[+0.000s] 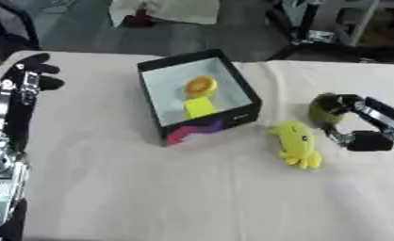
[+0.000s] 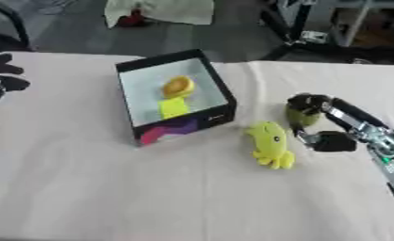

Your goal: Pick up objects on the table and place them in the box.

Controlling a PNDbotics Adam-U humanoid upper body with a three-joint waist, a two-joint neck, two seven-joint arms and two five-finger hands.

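black box sitting open near the middle of the bench, pale inside, pink and purple patch on its near outer wall. already holding a round orange-yellow thing and a flat yellow piece just in front of it.

yellow plush toy lying on the cloth just right of the box's near corner, close to it but apart, little legs pointing toward the camera. looks like it has eyes on the upper part, hard to make out more.

right hand coming in from the right edge, just right of the plush. fingers open over an olive-green roundish object, with the thumb showing as a dark blob below it. green object sits right at the fingers, beside the plush's upper right; can't tell whether it touches the plush.

left hand up along the left edge, far from the box and toy, fingers looking relaxed and slightly spread, holding nothing.
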